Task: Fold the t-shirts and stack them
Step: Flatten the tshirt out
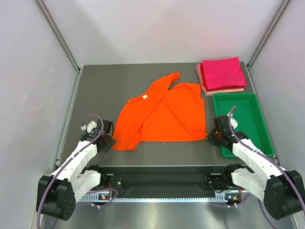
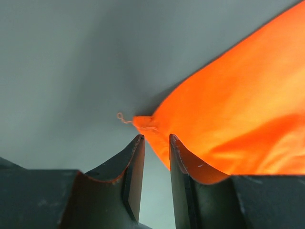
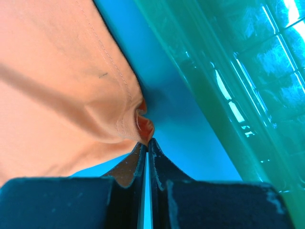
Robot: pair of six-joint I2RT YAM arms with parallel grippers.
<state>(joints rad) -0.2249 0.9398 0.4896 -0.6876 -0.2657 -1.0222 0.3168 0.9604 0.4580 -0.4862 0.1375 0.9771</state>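
Observation:
The bright orange t-shirt (image 1: pixel 162 114) lies spread in the middle of the table, one sleeve folded over. My left gripper (image 1: pixel 108 140) is at its near left corner. In the left wrist view, that gripper (image 2: pixel 156 137) stands open, and the shirt's corner (image 2: pixel 143 123) lies just past the fingertips. My right gripper (image 1: pixel 210 137) is at the near right corner. The right wrist view shows the gripper (image 3: pixel 147 141) shut, with the bunched hem of the orange shirt (image 3: pixel 57 86) pinched at its tips. A folded magenta t-shirt (image 1: pixel 222 72) rests on a folded pale pink one (image 1: pixel 224 90) at the back right.
A green plastic tray (image 1: pixel 233 96) sits along the right side, just right of my right gripper, and its wall (image 3: pixel 228 71) is close in the right wrist view. Grey walls enclose the table on three sides.

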